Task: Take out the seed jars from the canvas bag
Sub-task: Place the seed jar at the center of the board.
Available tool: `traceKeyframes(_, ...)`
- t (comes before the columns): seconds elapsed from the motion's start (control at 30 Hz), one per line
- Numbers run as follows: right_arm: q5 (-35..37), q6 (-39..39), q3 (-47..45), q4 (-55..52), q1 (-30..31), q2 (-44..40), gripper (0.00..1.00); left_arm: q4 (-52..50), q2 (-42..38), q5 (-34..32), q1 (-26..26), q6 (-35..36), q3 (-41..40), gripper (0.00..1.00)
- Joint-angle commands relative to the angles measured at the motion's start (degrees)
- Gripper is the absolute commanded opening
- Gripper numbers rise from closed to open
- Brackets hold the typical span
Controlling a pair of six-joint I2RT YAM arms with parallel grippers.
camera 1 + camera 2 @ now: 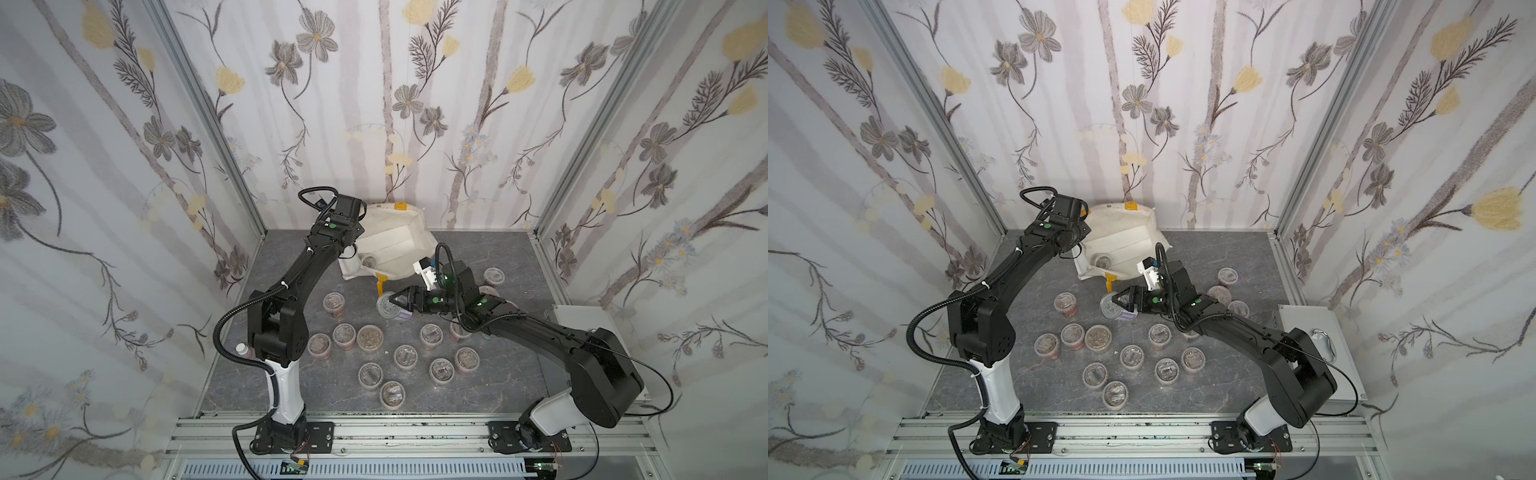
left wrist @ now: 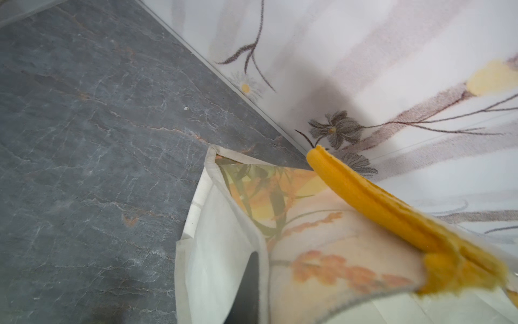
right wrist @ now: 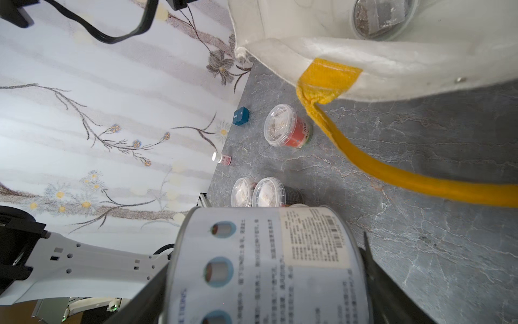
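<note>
One clear-lidded seed jar sits inside the cream-white canvas bag, the bag's rim pinched by the closed left hand; the right hand, spread wide around a silver labelled tin, should set that down first.

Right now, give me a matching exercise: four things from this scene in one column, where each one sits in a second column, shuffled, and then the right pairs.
Things
1. tin can
2. white-capped bottle
3. silver metal case
4. rearmost seed jar

Places
A. inside the canvas bag
B. between the right gripper's fingers
C. by the left wall, beside the left arm
D. at the right edge, next to the right arm

Pairs: 1-B, 2-C, 3-D, 4-A
</note>
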Motion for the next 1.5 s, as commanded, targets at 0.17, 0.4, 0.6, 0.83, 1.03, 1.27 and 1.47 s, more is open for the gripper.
traceKeyframes(0.17, -3.7, -0.4, 1.3, 3.2, -0.6, 6.0, 0.59, -4.2, 0.6, 0.9, 0.6, -8.6, 0.3, 0.0)
traceKeyframes(0.4, -5.1, -1.9, 3.4, 3.4, -1.9, 13.6, 0.59, -3.7, 0.3, 2.6, 0.6, -8.6, -1.5, 0.0)
traceKeyframes(0.6, -6.8, -2.2, 6.3, 3.5, -2.0, 19.2, 0.59, -3.2, 0.1, 3.6, 0.8, -7.0, -2.1, 0.0)
traceKeyframes(0.83, -6.7, -3.4, 8.2, 1.7, -2.0, 22.6, 0.63, -2.8, -0.4, 4.1, 1.1, -6.8, -2.8, 0.0)
traceKeyframes(1.03, -6.0, -4.4, 7.8, -0.2, -2.4, 22.9, 0.78, -1.7, -0.4, 7.1, 1.1, -4.2, -3.8, 0.0)
traceKeyframes(1.27, -3.9, -5.1, 6.7, -0.9, -3.0, 20.6, 0.84, -1.4, -0.6, 9.2, 1.1, -2.6, -5.0, 0.0)
traceKeyframes(1.47, -0.3, -7.0, 5.9, -3.0, -3.2, 18.4, 0.94, -1.4, -0.9, 9.8, 1.1, -1.3, -5.4, 0.0)
